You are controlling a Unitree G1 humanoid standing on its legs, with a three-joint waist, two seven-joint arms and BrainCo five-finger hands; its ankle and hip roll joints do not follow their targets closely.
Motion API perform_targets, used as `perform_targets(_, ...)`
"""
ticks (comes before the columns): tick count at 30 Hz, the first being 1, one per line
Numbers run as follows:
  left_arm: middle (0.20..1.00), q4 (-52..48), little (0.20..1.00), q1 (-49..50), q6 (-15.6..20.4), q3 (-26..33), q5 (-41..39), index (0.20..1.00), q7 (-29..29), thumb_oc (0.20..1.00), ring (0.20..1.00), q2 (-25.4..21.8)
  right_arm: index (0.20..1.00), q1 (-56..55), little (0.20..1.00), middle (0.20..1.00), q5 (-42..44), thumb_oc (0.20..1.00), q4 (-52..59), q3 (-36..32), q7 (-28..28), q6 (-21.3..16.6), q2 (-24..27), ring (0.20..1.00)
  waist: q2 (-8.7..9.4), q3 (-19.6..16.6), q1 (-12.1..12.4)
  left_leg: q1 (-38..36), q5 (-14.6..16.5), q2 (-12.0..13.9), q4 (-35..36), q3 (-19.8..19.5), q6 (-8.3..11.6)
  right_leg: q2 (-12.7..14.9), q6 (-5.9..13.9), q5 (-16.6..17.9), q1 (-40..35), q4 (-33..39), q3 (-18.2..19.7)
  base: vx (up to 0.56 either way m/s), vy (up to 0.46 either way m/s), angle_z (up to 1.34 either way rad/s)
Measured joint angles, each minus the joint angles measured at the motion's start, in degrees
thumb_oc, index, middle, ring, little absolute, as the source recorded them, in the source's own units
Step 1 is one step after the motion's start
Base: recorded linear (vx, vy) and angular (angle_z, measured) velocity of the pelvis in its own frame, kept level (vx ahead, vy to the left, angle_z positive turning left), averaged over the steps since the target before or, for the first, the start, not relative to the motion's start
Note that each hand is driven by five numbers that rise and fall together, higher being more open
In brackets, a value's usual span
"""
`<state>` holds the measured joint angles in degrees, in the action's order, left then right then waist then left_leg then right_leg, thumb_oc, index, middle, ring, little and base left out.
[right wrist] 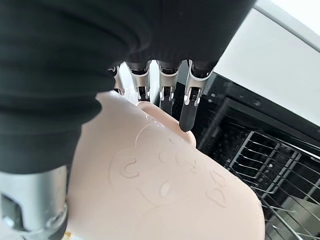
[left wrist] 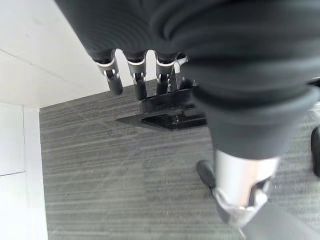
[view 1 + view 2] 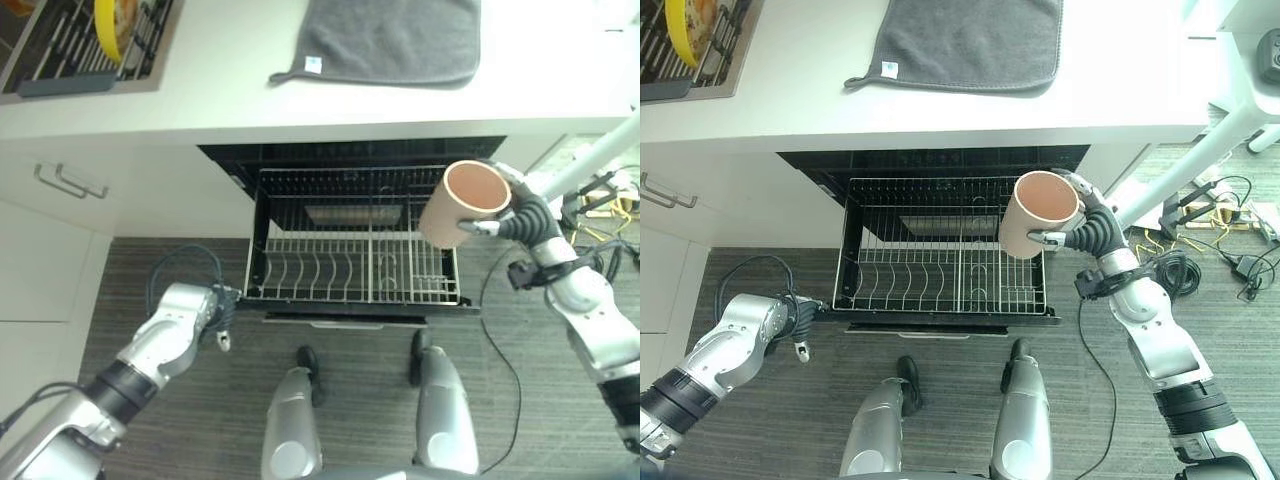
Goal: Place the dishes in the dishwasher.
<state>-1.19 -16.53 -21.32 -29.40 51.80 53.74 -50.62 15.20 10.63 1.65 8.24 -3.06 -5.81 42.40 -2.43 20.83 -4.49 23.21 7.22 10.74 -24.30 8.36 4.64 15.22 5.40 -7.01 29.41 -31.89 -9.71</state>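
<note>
Right hand (image 3: 1092, 228) curled round pink cup (image 3: 1037, 213), cup tilted, held above right part of pulled-out dishwasher rack (image 3: 940, 262); left hand (image 3: 222, 306) low at rack's front-left corner, fingers (image 2: 138, 80) relaxed, holding nothing; grey towel (image 3: 392, 38) on counter (image 3: 210, 95)

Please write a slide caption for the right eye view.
Right hand holds a pink cup above the open dishwasher rack.
</note>
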Motion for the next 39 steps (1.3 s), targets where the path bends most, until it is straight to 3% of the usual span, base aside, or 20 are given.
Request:
perform_targets(8, 1.000, -1.2, 1.000, -1.5, 1.7, -2.3, 3.5, 1.000, 9.0, 1.000, 1.000, -0.5, 0.200, 2.5, 0.200, 0.200, -1.8, 0.200, -8.8, 3.1, 0.2, 0.0, 0.0, 0.200, 0.05, 0.0, 0.1, 0.9, -0.1, -0.2, 0.0, 0.0, 0.20, 0.1, -0.03, -0.1, 0.8, -0.1, -0.1, 0.00, 0.000, 0.00)
perform_targets(18, 1.000, 1.6, 1.000, -3.4, 3.4, -4.5, 7.9, 1.000, 9.4, 1.000, 1.000, 1.5, 0.200, 12.2, 0.200, 0.200, -6.2, 0.200, -22.0, 7.6, 2.4, 1.5, -0.3, 0.200, -0.72, 0.0, 0.7, 0.9, -0.1, -0.3, 0.0, -0.2, 0.20, 0.3, -0.41, -0.6, 1.0, -0.5, -0.1, 0.00, 0.000, 0.00)
perform_targets(25, 1.000, 3.4, 1.000, -4.6, 5.8, -6.6, 7.7, 1.000, 3.7, 1.000, 1.000, 2.1, 0.200, 17.7, 0.200, 0.200, -6.1, 0.200, -33.9, 12.0, 4.3, 3.7, 0.2, 0.200, -2.36, -0.5, 2.5, 2.1, -0.1, -0.8, -0.9, -1.5, 0.23, 1.2, -0.81, -2.0, 2.1, -3.0, -0.7, 0.00, 0.000, 0.08)
perform_targets(29, 1.000, 10.0, 1.000, -6.3, 7.9, -9.0, 5.5, 1.000, -2.4, 1.000, 1.000, 4.8, 0.200, 22.7, 0.200, 0.200, -1.9, 0.200, -45.6, 16.6, 5.9, 3.2, -0.2, 0.200, -4.41, -1.8, 3.7, 2.5, 0.6, -0.9, -2.2, -2.0, 0.83, 1.5, -0.95, -3.6, 2.2, -4.9, -0.7, 0.02, 0.007, 0.06)
perform_targets(31, 1.000, 12.7, 1.000, -6.7, 8.1, -9.2, 5.4, 1.000, -4.3, 1.000, 1.000, 7.1, 0.200, 25.9, 0.200, 0.200, -0.5, 0.200, -50.8, 17.8, 6.4, 3.2, -0.9, 0.200, -5.30, -2.5, 4.2, 2.9, 1.1, -0.9, -3.1, -2.7, 1.21, 1.8, -1.33, -4.5, 2.5, -5.9, -0.8, 0.03, 0.045, 0.10)
perform_targets(32, 1.000, 15.3, 1.000, -6.7, 7.9, -9.1, 5.6, 1.000, -7.8, 1.000, 1.000, 9.6, 0.200, 26.9, 0.200, 0.200, -0.5, 0.200, -52.7, 17.9, 7.0, 3.8, -1.5, 0.200, -6.32, -3.3, 5.2, 3.3, 1.2, -1.0, -3.2, -3.0, 1.25, 2.1, -1.41, -5.3, 3.2, -7.1, -0.8, 0.04, 0.053, 0.07)
perform_targets(39, 1.000, 20.0, 1.000, -6.6, 8.0, -9.7, 5.6, 1.000, -12.3, 1.000, 1.000, 11.7, 0.200, 26.9, 0.200, 0.200, -0.5, 0.200, -55.1, 18.1, 8.4, 4.0, -3.3, 0.200, -6.34, -3.6, 5.2, 3.7, 1.4, -0.9, -4.0, -3.3, 1.14, 2.1, -1.23, -5.6, 3.9, -8.5, -0.8, 0.02, 0.024, 0.01)
